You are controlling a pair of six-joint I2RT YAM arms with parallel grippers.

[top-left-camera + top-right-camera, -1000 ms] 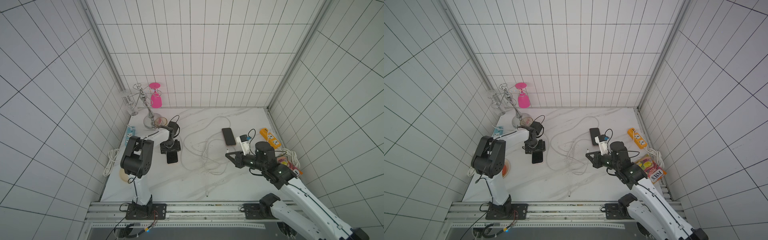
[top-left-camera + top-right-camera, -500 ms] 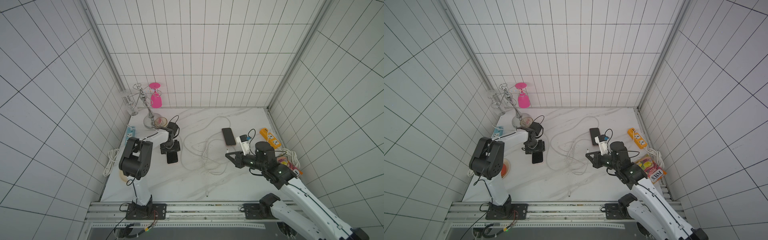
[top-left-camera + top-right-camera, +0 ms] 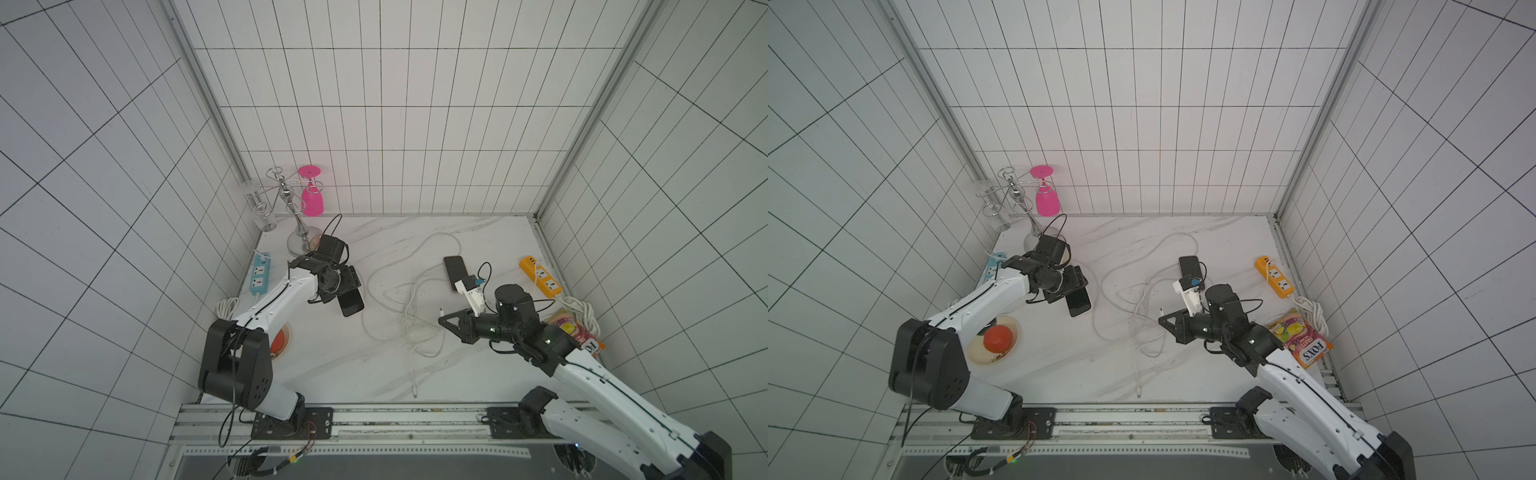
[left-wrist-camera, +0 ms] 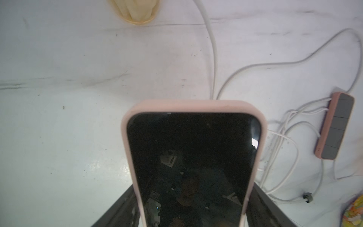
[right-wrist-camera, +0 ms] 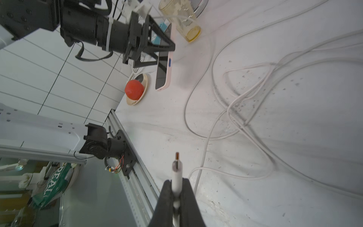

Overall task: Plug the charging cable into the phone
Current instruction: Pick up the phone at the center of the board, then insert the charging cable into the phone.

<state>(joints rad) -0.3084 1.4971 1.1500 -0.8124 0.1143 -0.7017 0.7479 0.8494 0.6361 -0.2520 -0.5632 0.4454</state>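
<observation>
The right claw [image 5: 177, 182] is clamped tight on the white charging cable [image 5: 176, 173] near its tip. Well apart, the left claw [image 5: 165, 53] grips the pink-cased phone [image 4: 193, 157] by its long edges. The phone's port cannot be made out.

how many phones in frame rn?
2. The first phone is gripped in the left claw; the second phone lies flat on the table, right side. No others visible.
</observation>
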